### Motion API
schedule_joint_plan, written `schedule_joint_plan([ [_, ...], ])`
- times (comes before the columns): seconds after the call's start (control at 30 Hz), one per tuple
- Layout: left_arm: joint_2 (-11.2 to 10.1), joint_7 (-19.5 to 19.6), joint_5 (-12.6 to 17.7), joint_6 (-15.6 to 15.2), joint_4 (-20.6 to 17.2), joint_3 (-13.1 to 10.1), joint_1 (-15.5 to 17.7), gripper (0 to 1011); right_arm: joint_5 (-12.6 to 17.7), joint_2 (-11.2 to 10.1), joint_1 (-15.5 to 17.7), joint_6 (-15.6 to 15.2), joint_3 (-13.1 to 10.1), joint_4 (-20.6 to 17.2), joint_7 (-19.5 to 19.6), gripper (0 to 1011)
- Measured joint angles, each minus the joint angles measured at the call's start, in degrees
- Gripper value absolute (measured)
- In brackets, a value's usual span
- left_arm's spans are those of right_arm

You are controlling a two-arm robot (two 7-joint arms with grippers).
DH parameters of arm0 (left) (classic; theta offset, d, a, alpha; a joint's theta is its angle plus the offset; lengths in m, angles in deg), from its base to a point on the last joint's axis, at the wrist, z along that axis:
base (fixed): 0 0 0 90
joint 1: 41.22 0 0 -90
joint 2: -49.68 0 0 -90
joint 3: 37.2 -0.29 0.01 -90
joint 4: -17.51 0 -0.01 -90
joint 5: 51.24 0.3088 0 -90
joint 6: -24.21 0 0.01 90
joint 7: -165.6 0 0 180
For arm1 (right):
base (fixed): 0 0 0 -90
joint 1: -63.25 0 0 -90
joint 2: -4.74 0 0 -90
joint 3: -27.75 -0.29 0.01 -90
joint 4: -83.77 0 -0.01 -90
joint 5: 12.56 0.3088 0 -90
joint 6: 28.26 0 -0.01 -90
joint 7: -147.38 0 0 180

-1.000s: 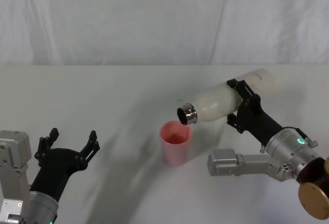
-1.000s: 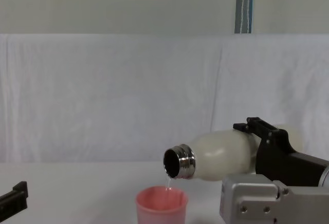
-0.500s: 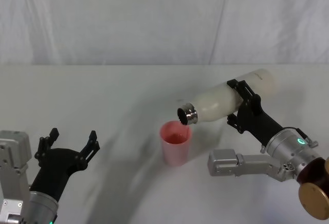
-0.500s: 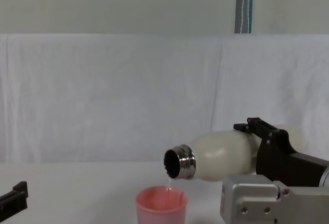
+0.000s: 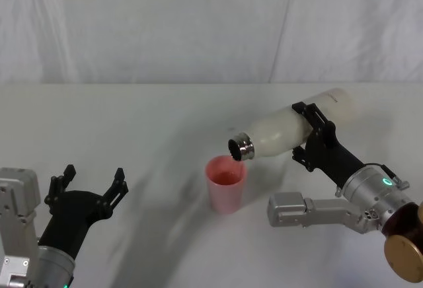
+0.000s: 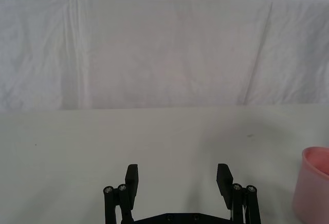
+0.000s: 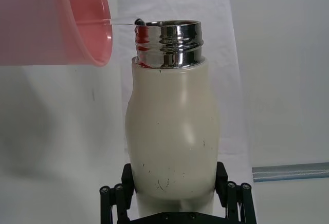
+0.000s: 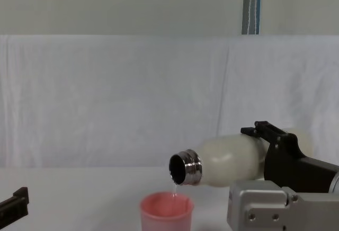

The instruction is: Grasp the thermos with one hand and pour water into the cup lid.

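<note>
Almost no change from a sec ago: right gripper point(image 5: 316, 137) still clamped round the thermos point(image 5: 291, 128) body, bottle tipped nearly flat w/ steel neck just above the pink cup lid point(image 5: 226, 182) on the table point(image 5: 132, 123), so pour looks mid-way & steady, not done yet. Left gripper point(image 5: 88, 183) parked low on the left side, fingers spread wide, holding nothing. Thin water stream point(image 8: 173, 186) clear in chest view, falling from neck into cup; can't spot that in head view, though head view gives cup's spot on table better.

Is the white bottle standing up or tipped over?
Tipped: the thermos, clamped by the right gripper, lies nearly level, mouth above the cup lid.
</note>
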Motion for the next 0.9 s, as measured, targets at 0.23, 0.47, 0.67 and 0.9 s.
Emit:
schedule_joint_plan([
  [0.23, 0.0, 0.0, 0.0, 0.0, 0.0, 0.0, 0.0, 1001, 0.0, 0.1, -0.2, 0.1, 0.1, 0.1, 0.0, 952],
  [0.47, 0.0, 0.0, 0.0, 0.0, 0.0, 0.0, 0.0, 1001, 0.0, 0.1, -0.4, 0.1, 0.1, 0.2, -0.1, 952],
  [0.67, 0.0, 0.0, 0.0, 0.0, 0.0, 0.0, 0.0, 1001, 0.1, 0.2, -0.7, 0.1, 0.1, 0.3, -0.1, 952],
  [0.9, 0.0, 0.0, 0.0, 0.0, 0.0, 0.0, 0.0, 1001, 0.1, 0.2, -1.1, 0.1, 0.0, 0.4, -0.3, 952],
])
